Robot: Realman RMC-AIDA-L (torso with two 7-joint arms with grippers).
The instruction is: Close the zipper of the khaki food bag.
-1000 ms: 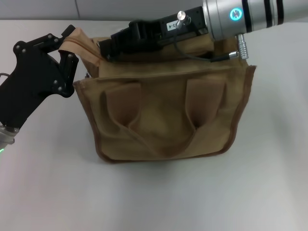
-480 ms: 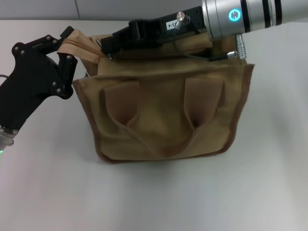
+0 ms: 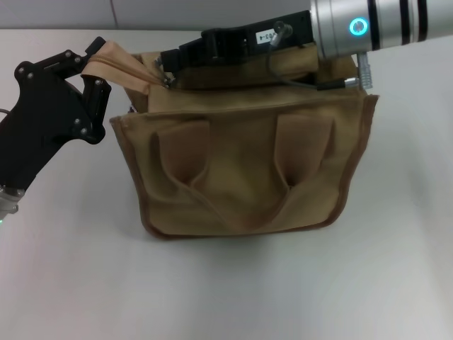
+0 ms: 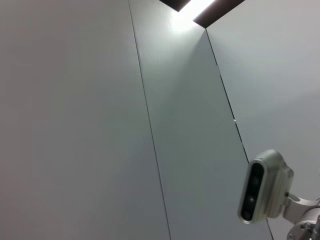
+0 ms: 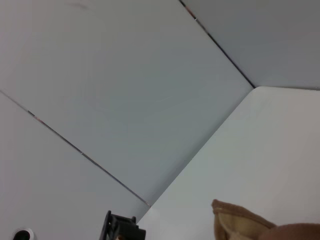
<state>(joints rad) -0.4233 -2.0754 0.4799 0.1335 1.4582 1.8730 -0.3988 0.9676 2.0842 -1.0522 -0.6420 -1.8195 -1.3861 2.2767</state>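
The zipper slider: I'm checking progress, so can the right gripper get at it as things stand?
Probably yes: the right gripper is already at the slider atop the khaki food bag, nothing between them.

Head view looks down close on the khaki food bag (image 3: 241, 170); both wrist views face up toward walls.

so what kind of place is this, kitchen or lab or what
Probably a lab or test room, not a kitchen: a bare white table, plain panelled walls, and a camera on a bracket.
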